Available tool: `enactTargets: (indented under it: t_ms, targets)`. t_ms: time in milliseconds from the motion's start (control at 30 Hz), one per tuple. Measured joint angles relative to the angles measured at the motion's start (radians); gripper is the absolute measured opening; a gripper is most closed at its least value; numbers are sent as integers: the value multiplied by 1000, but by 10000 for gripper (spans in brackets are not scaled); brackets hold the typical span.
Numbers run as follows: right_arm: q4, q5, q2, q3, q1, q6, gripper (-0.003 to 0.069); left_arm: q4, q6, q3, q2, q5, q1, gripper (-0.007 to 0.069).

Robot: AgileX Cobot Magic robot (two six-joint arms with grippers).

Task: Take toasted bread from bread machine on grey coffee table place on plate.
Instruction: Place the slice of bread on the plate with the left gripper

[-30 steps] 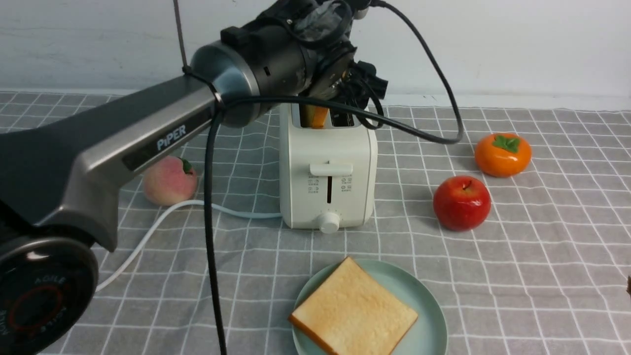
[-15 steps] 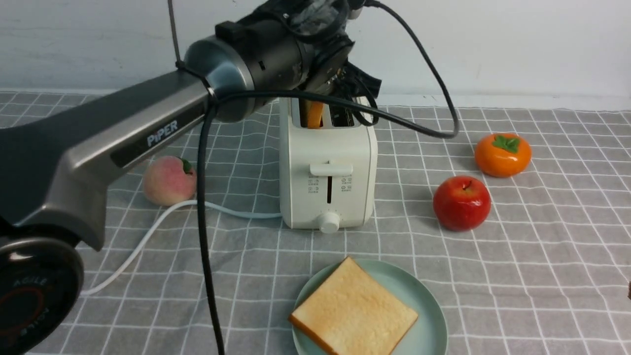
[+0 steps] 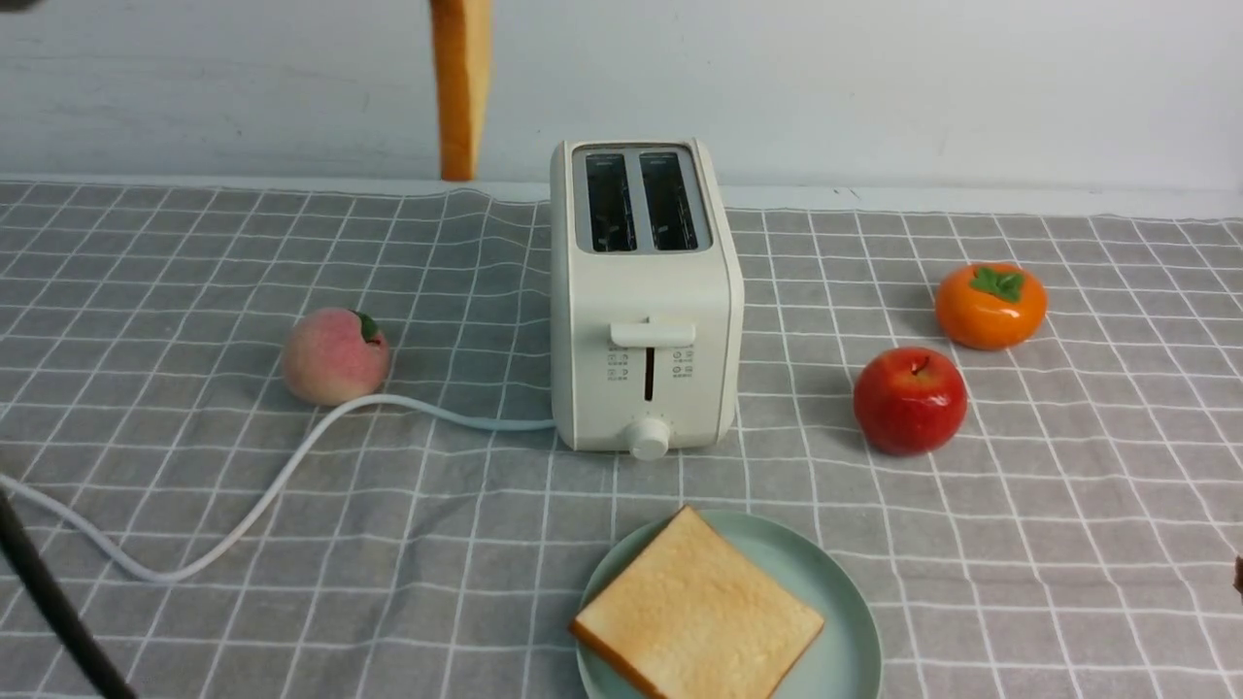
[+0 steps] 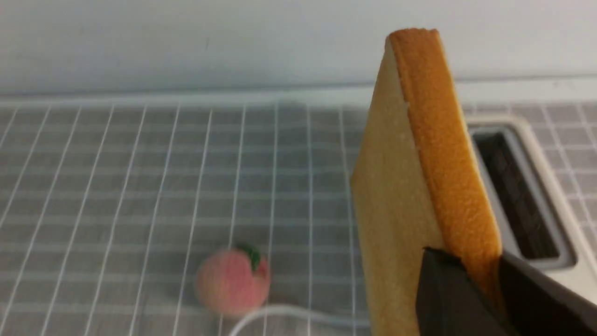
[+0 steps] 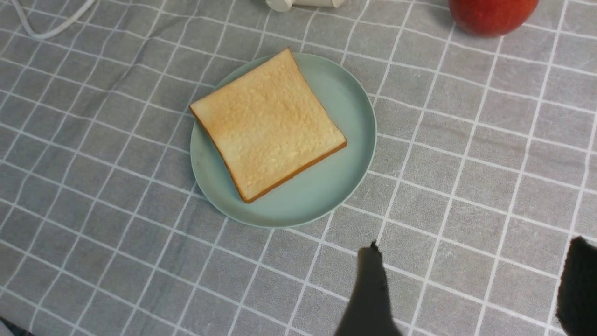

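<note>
Left gripper point(image 4: 480, 284): clamped on an upright, orange-crusted slice of toast point(image 4: 433, 154), raised between its fingers. Cream-white two-slot toaster point(image 3: 646, 340): beside and below that grip, both slots vacant. Square golden toast point(image 3: 701, 612): in front of the toaster, lying on the round mint-green plate point(image 3: 855, 621), delivered. Right gripper point(image 5: 471, 280): fingers apart, near the plate. Outstanding: plating the held slice.

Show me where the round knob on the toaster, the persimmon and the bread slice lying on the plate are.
Round knob point(image 3: 649, 439): front view, middle of its face.
Persimmon point(image 3: 981, 313): front view, orange skin below the leaves.
Bread slice point(image 5: 270, 126): right wrist view, middle of its toasted upper face.
</note>
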Motion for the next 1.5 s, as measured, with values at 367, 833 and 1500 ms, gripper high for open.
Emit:
enactTargets:
  t_ms: [367, 833, 1500]
  targets:
    - [27, 0, 0, 6, 0, 0, 505, -812, 306, 212, 128, 53, -1, 69]
    - [35, -3, 0, 6, 0, 0, 505, -911, 493, 231, 290, 33, -2, 78]
    - [35, -30, 0, 6, 0, 0, 265, -570, 300, 197, 120, 37, -1, 591]
